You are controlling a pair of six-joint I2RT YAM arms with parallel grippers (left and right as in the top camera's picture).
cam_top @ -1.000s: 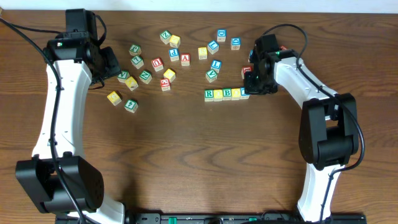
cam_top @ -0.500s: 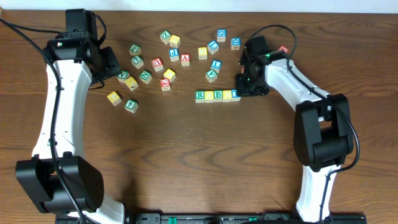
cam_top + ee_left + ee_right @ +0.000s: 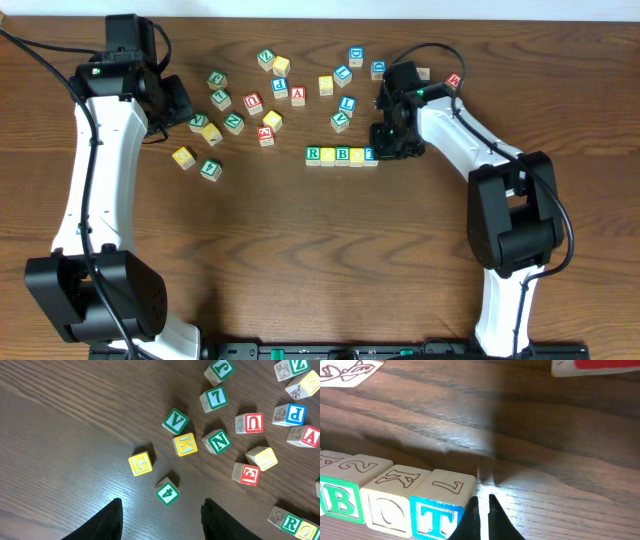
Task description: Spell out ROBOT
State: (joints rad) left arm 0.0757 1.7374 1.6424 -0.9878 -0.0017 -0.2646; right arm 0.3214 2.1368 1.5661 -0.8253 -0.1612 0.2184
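Wood-grain table (image 3: 300, 260) fills every view. I see the row (image 3: 342, 155) of five blocks at centre of the overhead frame, just below the loose blocks (image 3: 298, 95). From above I read R (image 3: 313, 154) at its left end and B (image 3: 343, 155) in the middle; the two yellow ones are too small to read there. My right wrist view gives the right end: B (image 3: 337, 501), O (image 3: 387, 510), T (image 3: 436, 519), touching side to side, letters facing the camera. I have the right gripper (image 3: 481, 512) down at table level just right of T, fingers nearly together with a sliver of gap, nothing between them; cannot tell if a finger touches T. The left gripper (image 3: 162, 522) is part open and empty, at the lower edge of its view over bare table. G (image 3: 141, 464) and 4 (image 3: 167, 491) are the nearest blocks, higher in that frame. In the overhead frame the left arm (image 3: 100, 170) stands at upper left, well apart from the row.
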